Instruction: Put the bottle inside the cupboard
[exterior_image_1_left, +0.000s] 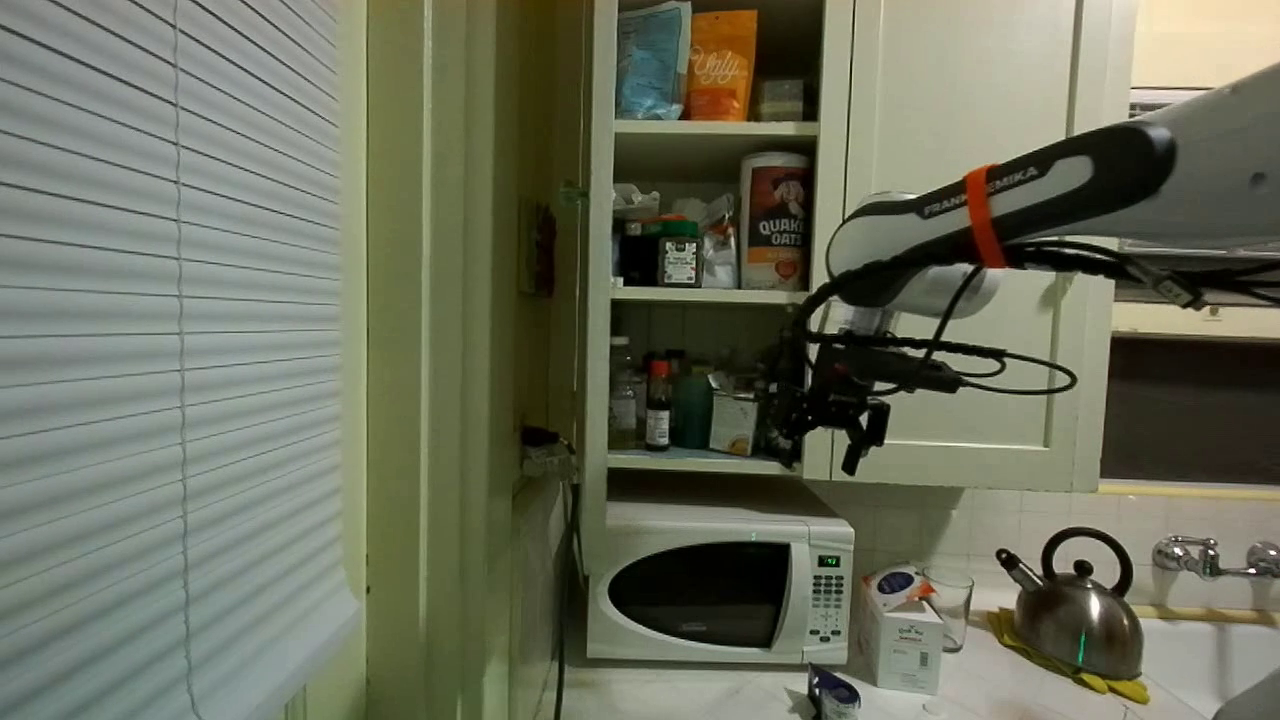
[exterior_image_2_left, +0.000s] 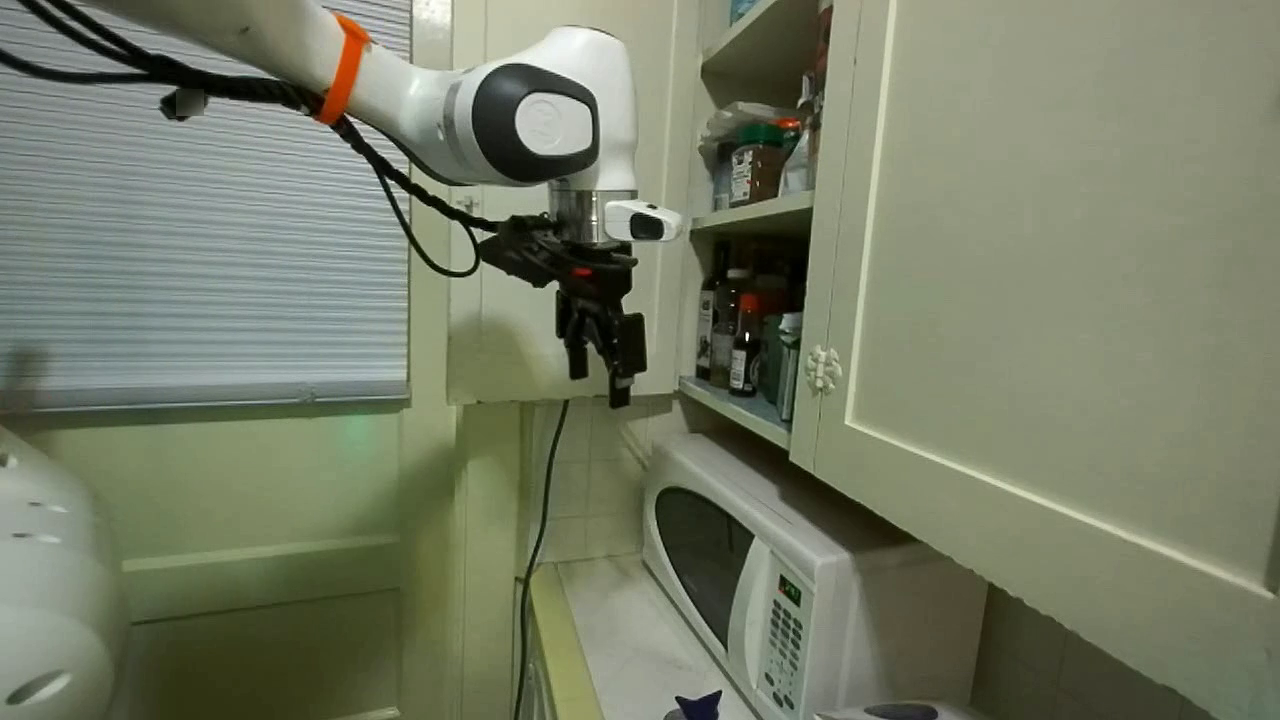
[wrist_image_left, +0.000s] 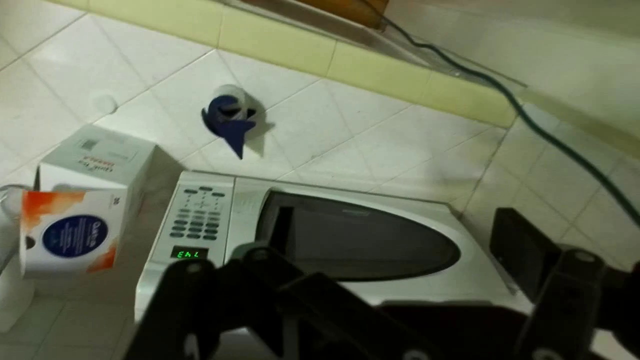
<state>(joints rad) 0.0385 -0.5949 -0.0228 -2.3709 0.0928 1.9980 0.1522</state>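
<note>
Black fingers (wrist_image_left: 521, 252) of my gripper (exterior_image_1_left: 820, 461) stand spread wide, unloaded, outside the cupboard (exterior_image_1_left: 700, 296); the dark, red-capped bottle (exterior_image_1_left: 657, 412) stands upright inside, on the lowest visible shelf (exterior_image_1_left: 690, 464).

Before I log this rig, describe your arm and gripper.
The arm is white with a black panel whose FRANKA EMIKA lettering an orange band partly covers; black cables run along it. The gripper is black, with two angular fingers and a small red mark.

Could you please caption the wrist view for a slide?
Past the open, empty hand, a white microwave sits on a tiled counter.
</note>
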